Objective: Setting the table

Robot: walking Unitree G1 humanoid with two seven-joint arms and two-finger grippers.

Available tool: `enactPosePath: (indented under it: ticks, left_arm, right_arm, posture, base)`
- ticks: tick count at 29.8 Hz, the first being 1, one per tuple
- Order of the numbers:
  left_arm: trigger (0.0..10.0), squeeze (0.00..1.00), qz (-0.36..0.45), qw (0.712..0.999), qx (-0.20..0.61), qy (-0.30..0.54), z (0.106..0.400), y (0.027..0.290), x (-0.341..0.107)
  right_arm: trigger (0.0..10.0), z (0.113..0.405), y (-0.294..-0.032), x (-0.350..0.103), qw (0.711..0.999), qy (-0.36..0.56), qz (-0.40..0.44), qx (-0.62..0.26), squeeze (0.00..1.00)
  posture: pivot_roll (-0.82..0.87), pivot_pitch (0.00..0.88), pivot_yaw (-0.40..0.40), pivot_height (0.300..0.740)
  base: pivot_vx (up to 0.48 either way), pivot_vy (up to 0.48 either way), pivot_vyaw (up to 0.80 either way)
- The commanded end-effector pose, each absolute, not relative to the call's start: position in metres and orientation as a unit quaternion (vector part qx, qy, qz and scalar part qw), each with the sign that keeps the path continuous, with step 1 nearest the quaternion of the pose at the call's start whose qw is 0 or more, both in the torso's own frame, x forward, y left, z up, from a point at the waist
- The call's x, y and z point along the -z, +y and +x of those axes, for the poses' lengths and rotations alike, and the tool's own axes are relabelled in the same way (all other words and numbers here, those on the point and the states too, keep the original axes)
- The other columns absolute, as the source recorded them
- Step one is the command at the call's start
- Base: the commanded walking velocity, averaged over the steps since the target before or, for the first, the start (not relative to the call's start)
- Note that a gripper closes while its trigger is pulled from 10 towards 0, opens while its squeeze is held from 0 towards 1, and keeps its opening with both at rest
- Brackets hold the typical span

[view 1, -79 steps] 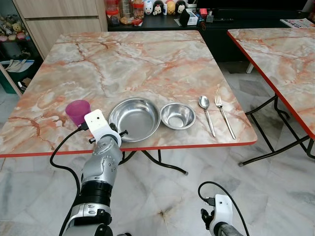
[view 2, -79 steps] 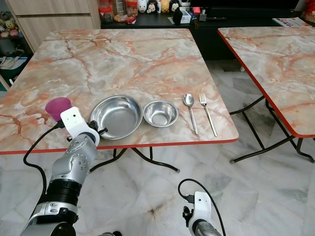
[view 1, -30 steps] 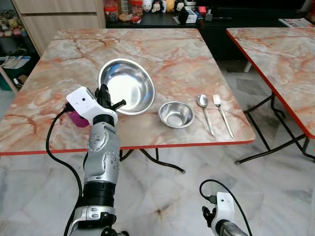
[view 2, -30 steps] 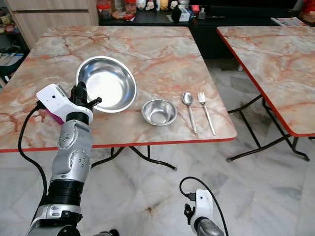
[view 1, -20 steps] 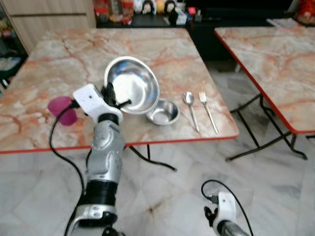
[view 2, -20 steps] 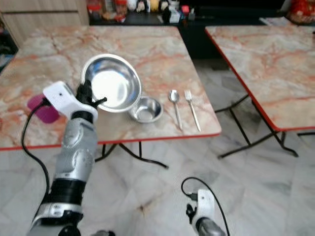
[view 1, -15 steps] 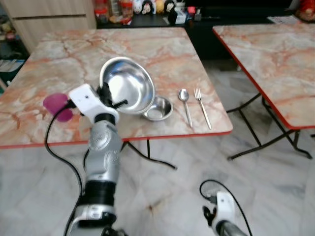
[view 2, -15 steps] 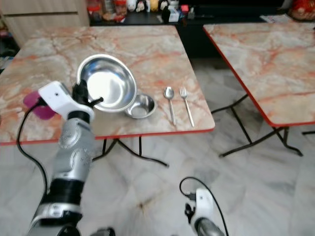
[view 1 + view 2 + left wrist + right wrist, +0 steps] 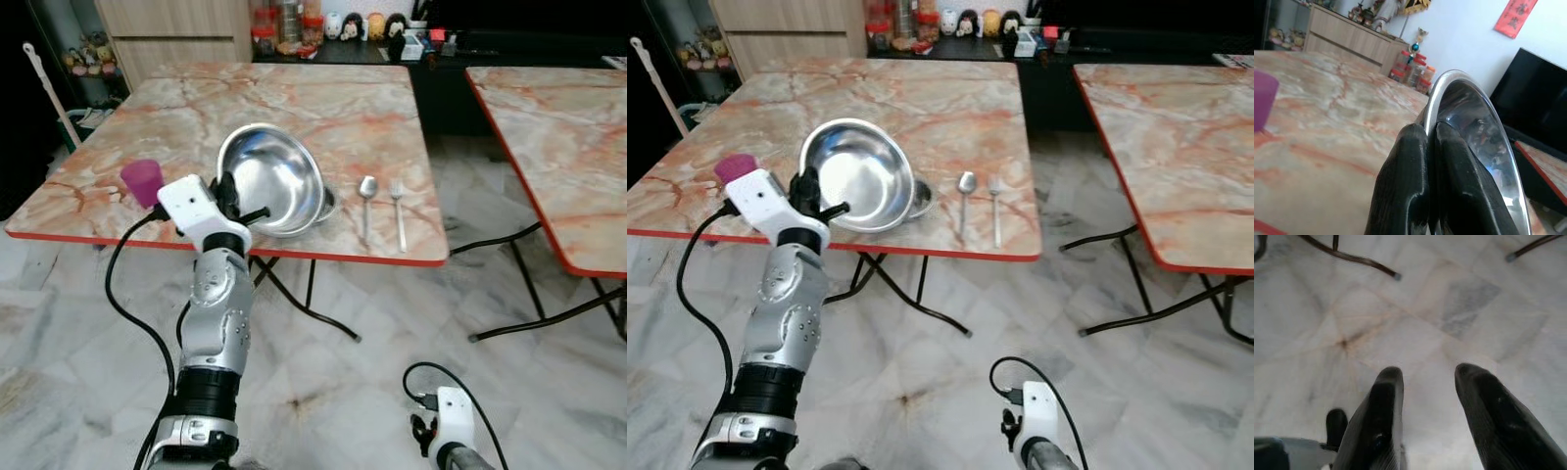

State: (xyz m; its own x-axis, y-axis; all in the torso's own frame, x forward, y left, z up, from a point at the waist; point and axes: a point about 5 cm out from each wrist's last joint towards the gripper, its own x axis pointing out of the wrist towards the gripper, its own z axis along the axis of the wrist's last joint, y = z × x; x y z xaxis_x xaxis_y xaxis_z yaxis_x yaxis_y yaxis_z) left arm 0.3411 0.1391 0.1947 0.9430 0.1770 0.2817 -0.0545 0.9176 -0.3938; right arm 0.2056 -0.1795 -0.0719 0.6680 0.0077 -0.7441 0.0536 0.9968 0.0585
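Note:
My left gripper is shut on the rim of a large steel bowl and holds it tilted on edge above the marble table, near the front edge. In the left wrist view the two fingers are pressed together on the large bowl's rim. A small steel bowl sits on the table, mostly hidden behind the large one. To its right lie a spoon and a fork. A purple cup stands at the left. My right gripper hangs open over the floor.
A second marble table stands to the right across a gap of floor. Folding metal legs show under the near table. A wooden cabinet and a dark sideboard with jars line the back. A broom leans at far left.
My left gripper has lifted the large bowl off the table and tilted it on edge; it now hangs in front of the small bowl. The camera has pulled back from the table.

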Motion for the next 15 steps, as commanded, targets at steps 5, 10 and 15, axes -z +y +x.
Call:
enactPosePath:
  ticks: [5, 10, 15]
  left_arm:
    - [10.0, 0.00, -0.127, 0.979, -0.103, -0.122, 0.329, 0.173, -0.160]
    - [10.0, 0.00, -0.117, 0.977, -0.144, -0.109, 0.315, 0.203, -0.141]
    - [10.0, 0.00, -0.118, 0.969, -0.192, -0.101, 0.295, 0.231, -0.127]
  right_arm:
    - [10.0, 0.201, -0.182, 0.074, 0.909, 0.415, 0.039, 0.018, 0.00]
    - [10.0, 0.201, -0.184, 0.074, 0.909, 0.414, 0.038, 0.019, 0.00]
    - [10.0, 0.201, -0.184, 0.074, 0.909, 0.414, 0.036, 0.016, 0.00]
  posture:
    - [0.08, 0.080, -0.032, 0.740]
    - [0.09, 0.079, -0.033, 0.740]
    - [0.10, 0.080, -0.038, 0.740]
  base:
    - [0.144, -0.304, 0.00]
    - [0.048, -0.305, 0.00]
    - [0.193, -0.304, 0.00]
